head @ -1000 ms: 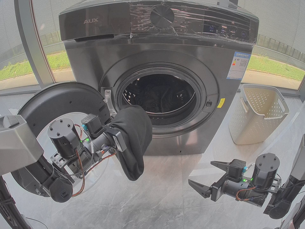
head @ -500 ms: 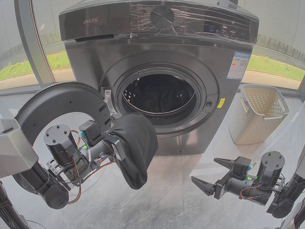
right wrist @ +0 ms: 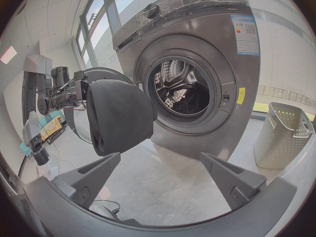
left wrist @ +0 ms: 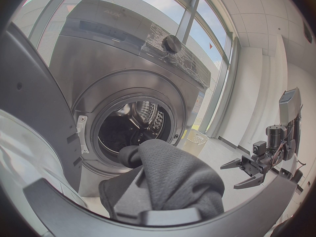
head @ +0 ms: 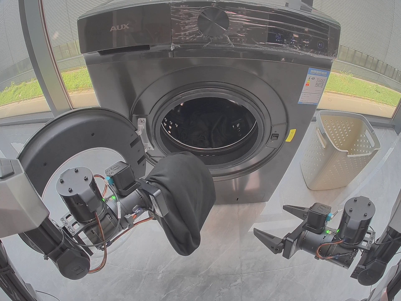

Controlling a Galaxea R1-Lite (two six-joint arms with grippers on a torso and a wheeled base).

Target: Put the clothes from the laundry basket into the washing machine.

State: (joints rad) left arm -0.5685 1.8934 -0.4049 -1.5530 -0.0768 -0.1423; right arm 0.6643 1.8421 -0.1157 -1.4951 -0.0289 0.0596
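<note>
Grey washing machine ahead, clamping a black garment in the left claw just below its open mouth, holding the right claw wide open, empty, before its right side.

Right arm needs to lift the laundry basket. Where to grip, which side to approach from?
Probably the handle slot in the rim on the washing machine side, from above. The laundry basket stands upright, so its rim is a thin lip the open right gripper can straddle, and that side is nearer it.
</note>
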